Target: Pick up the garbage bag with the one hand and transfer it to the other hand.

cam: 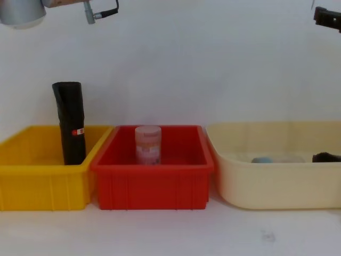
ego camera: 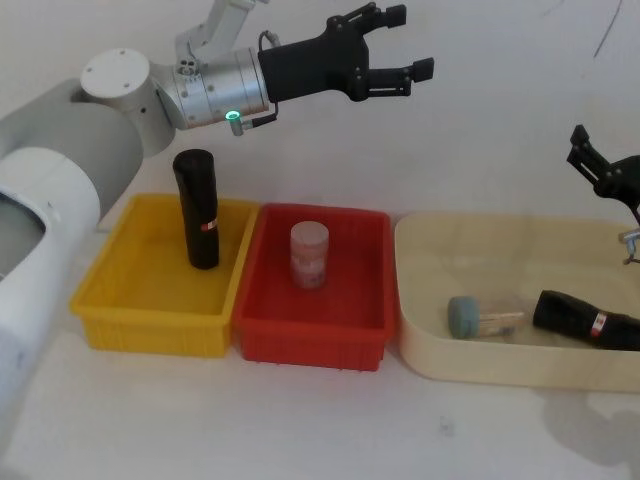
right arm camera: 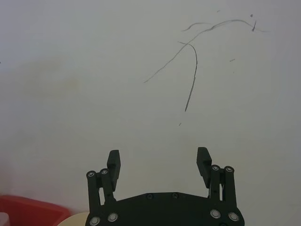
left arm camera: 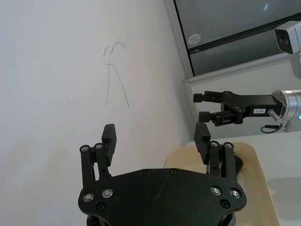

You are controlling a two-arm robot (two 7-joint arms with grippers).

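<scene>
Left gripper [ego camera: 408,42] hangs spread wide high above the bins, so I'd swing it to the cream tub [ego camera: 420,300], where the garbage bag [ego camera: 582,320] lies on its side, and pinch mid-roll, leaving an end for the open right gripper [right arm camera: 158,157].

A robot test lab, by the look of it — a plain white worktop [ego camera: 300,430] against a scuffed white wall [right arm camera: 94,70], with three sorting bins — yellow [ego camera: 150,320], red [ego camera: 310,335], cream [ego camera: 500,355] — lined up.
</scene>
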